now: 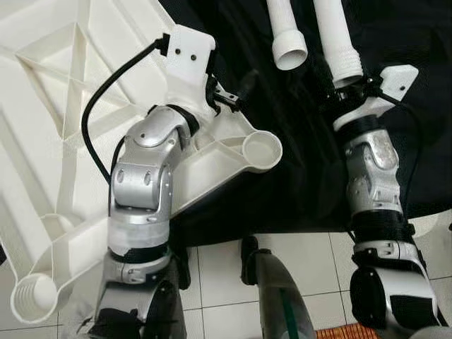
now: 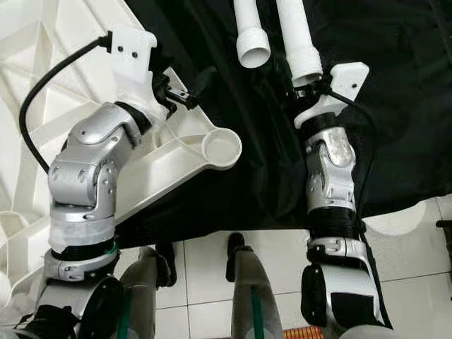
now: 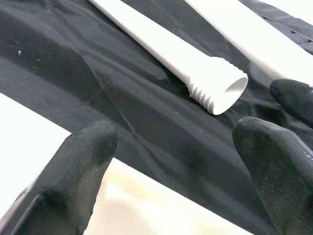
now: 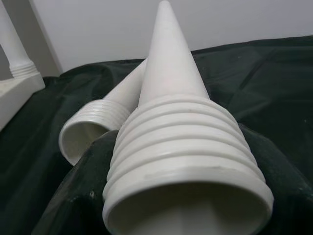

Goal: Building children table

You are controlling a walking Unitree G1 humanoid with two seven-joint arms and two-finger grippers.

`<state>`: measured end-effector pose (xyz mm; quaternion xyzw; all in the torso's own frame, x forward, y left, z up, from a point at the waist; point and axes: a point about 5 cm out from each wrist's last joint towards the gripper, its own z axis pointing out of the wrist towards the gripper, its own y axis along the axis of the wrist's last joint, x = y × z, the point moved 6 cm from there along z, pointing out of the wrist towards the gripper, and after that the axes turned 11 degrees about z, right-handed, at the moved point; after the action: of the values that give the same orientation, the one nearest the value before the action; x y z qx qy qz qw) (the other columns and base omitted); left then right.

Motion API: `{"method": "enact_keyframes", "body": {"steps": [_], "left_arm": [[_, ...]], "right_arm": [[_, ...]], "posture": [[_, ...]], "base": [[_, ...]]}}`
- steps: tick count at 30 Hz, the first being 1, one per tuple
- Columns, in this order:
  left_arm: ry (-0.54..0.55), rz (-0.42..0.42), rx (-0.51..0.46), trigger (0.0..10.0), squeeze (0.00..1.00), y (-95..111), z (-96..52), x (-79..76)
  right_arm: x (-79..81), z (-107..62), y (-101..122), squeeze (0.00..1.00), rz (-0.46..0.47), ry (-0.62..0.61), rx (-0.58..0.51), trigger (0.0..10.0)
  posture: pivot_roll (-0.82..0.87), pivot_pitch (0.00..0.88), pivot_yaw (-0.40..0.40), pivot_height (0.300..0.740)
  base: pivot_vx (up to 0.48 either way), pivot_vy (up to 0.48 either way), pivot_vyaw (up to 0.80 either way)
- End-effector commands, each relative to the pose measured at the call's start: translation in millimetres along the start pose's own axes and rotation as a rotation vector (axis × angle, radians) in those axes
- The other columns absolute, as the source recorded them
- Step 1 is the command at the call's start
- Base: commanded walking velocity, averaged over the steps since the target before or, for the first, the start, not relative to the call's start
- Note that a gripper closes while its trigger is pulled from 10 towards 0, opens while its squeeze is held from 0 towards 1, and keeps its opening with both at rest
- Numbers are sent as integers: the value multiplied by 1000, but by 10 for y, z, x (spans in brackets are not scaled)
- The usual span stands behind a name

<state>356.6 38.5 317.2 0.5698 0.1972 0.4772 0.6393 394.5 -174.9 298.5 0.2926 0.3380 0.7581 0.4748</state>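
Tabletop (image 1: 63, 85): white, ribbed underside up, lying at the cloth's (image 1: 296, 141) left edge; its corner socket (image 1: 260, 150) rests on the cloth.
Left gripper (image 1: 236, 95): fingers (image 3: 83, 156) spread apart over the cloth beside the socket, holding nothing.
Right gripper (image 1: 351, 88): clamped on the threaded end of one leg (image 1: 337, 39).
Second leg (image 1: 286, 35): free, lying just beside the held one.
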Motion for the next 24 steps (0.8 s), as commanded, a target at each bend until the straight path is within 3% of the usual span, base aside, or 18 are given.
{"method": "enact_keyframes", "body": {"steps": [1,9,15,20,22,24], "left_arm": [[-12,-7,-12,10000,0,44,19,-44],[-89,-120,-8,10000,0,54,71,-170],[-141,-250,1,10000,0,62,112,-243],[-164,-287,24,10000,0,-1,142,-284],[-190,-329,43,10000,0,-28,150,-327],[-249,-473,71,10000,0,-38,176,-399]], "right_arm": [[53,-71,22,0,2,6,-15,10000],[147,-158,75,0,-4,15,-20,10000],[218,-191,152,0,-27,37,-33,10000],[269,-239,147,0,-30,48,-31,10000],[301,-258,141,0,-33,57,-28,10000],[395,-294,101,0,-36,92,-10,10000]], "posture": [[41,190,25,740],[7,123,40,740],[-14,88,54,740],[-33,67,64,740],[-38,58,66,740],[-48,42,75,740]], "base": [[0,0,0],[0,0,0],[0,0,0],[0,0,0],[0,0,0],[0,0,0]]}}
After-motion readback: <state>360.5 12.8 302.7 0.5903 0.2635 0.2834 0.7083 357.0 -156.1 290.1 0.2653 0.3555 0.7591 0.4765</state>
